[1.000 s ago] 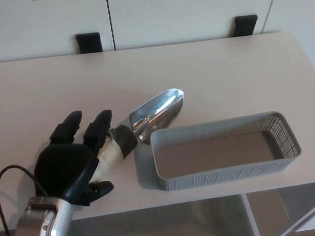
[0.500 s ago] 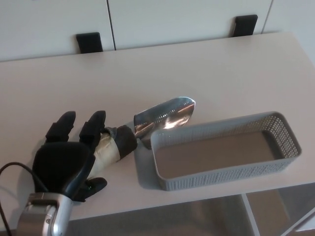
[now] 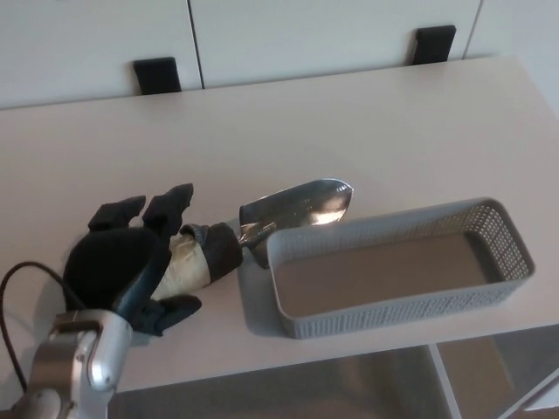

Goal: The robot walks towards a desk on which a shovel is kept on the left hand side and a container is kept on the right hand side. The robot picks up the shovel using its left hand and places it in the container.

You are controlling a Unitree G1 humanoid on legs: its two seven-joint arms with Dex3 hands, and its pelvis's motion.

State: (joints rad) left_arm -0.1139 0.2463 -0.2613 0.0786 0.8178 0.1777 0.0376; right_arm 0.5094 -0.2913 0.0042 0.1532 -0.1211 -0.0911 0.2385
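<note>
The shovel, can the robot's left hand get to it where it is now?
Probably yes. The left hand is already at the shovel, its fingers around the handle. Nothing lies between them. The blade sits just behind the container near its left end.

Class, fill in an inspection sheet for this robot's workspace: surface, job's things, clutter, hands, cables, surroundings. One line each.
Surface: pale desk, bare around the work.
Job's things: metal shovel outside the basket, blade beside the far left corner of the empty grey basket.
Clutter: nothing seen.
Hands: left hand wrapped around the shovel's handle; right hand not in view.
Cables: black cable looping by the left forearm.
Surroundings: white cabinet doors behind, two black brackets at the desk's far edge.
</note>
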